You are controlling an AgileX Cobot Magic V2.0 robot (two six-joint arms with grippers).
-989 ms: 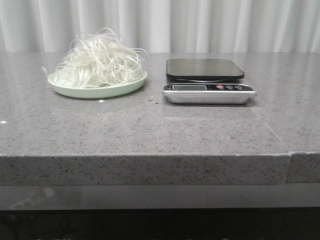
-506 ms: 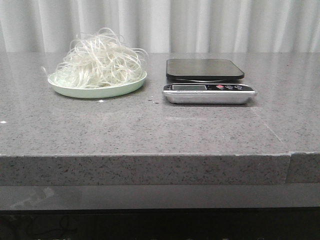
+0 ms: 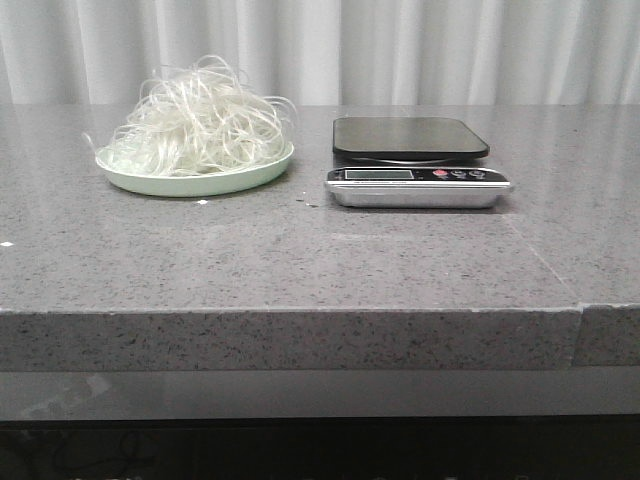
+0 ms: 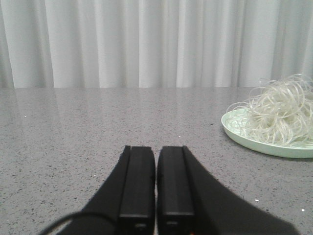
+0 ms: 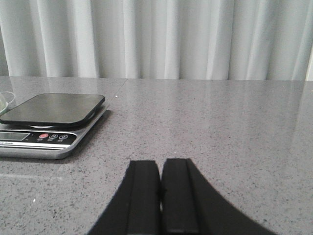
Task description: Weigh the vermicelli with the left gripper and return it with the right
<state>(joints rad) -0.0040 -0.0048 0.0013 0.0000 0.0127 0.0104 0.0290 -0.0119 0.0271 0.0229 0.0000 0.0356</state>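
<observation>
Start condition: vermicelli on its plate toward the tabletop's far-left corner, both tools idle.

The vermicelli sits heaped on a pale green plate near the far edge, left of centre; the scale stands just beside it toward the right, platform bare. In the left wrist view the left tool hangs low over the tabletop with fingers pressed together, holding nothing; the heap lies ahead of it and off toward the scale's side. The right tool is likewise closed and empty (the scale lies ahead of it, toward the plate's side). Judgement: the left arm is the nearer to the heap, which shows no marked long axis. Nothing stands between tool and plate; stray loops overhanging the rim may snag or trail.
</observation>
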